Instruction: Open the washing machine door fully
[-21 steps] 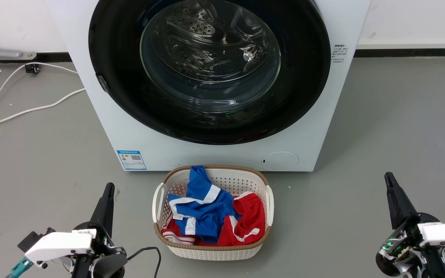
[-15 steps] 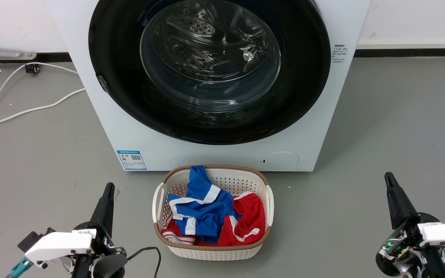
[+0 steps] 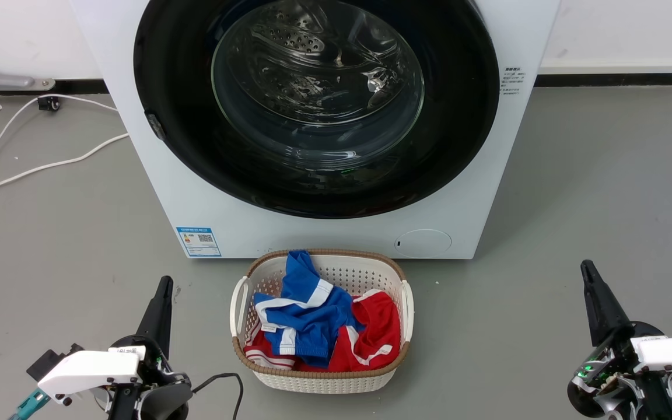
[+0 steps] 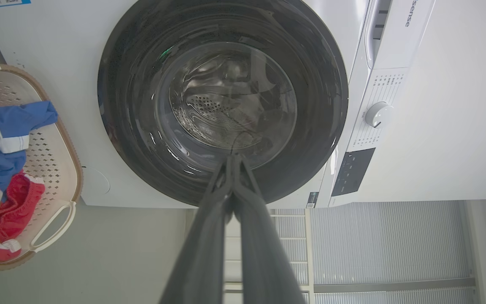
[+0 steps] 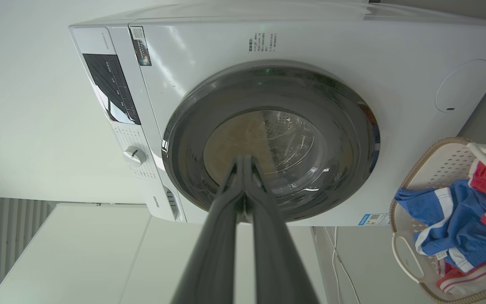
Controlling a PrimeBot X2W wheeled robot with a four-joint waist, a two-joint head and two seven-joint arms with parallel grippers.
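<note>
Evidently nothing had been moved in the preceding moments: the washing machine door (image 3: 315,108) was seen shut flush against the front of the white machine (image 3: 312,236), its glass bowl turned toward the robot. The left tool (image 3: 163,286) and the right tool (image 3: 588,271) were held low on either side of a laundry basket (image 3: 324,253), well apart from the door, each with its fingers pressed together and nothing gripped. Blue and red garments (image 3: 307,318) were piled in the basket, set on the floor just before the machine. The opening was judged not yet begun; the door's edge remained to be reached.
</note>
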